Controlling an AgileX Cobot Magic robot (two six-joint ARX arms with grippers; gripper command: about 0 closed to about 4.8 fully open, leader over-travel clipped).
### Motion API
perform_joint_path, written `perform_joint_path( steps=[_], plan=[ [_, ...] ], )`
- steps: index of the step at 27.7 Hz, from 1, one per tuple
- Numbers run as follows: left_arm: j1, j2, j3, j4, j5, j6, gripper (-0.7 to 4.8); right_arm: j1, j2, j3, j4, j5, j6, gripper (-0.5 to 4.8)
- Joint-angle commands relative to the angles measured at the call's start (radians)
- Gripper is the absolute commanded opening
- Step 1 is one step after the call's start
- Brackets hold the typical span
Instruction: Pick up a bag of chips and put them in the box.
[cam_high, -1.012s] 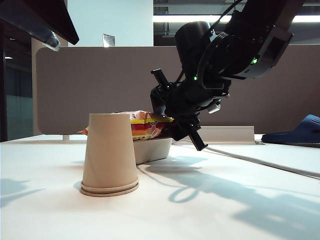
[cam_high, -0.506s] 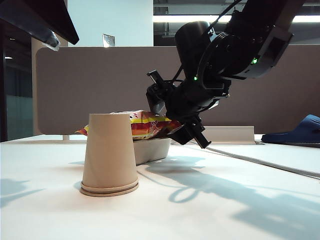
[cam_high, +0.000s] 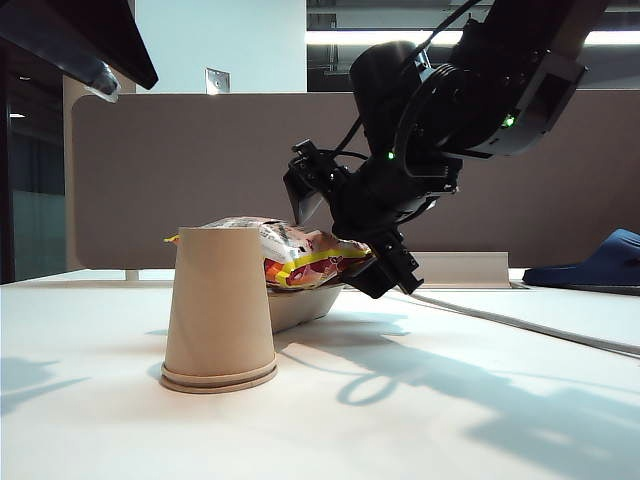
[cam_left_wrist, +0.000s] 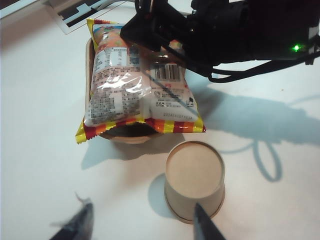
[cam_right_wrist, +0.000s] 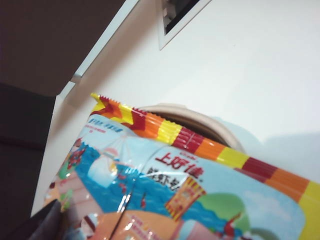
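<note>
One bag of chips (cam_left_wrist: 140, 85) lay across the box (cam_high: 305, 303), overhanging its rim at both striped ends and not fully settled inside. Puffy and glossy, it looked light, soft and slippery, best pinched at a crimped sealed edge, not the air-filled middle. At its far end the right gripper (cam_high: 340, 225) had its jaws spread apart. Near the upturned paper cup (cam_left_wrist: 194, 181), the left gripper (cam_left_wrist: 142, 227) hung with its fingers wide and empty.
</note>
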Motion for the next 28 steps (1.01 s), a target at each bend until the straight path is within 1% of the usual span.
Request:
perform_joint_path(
  steps=[1,5,13,18,23,28],
  plan=[
    [-0.001,-0.003,0.006,0.006,0.004,-0.002,2.56,-0.004,-0.007,0.006,0.038,-0.032,-0.054,4.12],
    [-0.001,-0.003,0.006,0.013,0.004,-0.003,2.56,-0.005,-0.014,0.006,0.065,-0.044,-0.071,4.12],
    [-0.001,-0.002,0.006,0.014,0.004,-0.003,2.56,-0.008,-0.018,0.006,0.060,-0.051,-0.101,4.13],
    [-0.001,-0.003,0.006,0.014,0.004,-0.003,2.56,-0.023,-0.023,0.005,0.046,-0.079,-0.135,4.15],
    [0.000,-0.003,0.006,0.014,0.003,-0.002,2.56,-0.036,-0.061,0.005,-0.026,-0.073,-0.225,4.14],
    [0.000,-0.003,0.006,0.015,0.003,-0.003,2.56,-0.043,-0.111,0.005,-0.092,-0.045,-0.312,4.14]
  ],
)
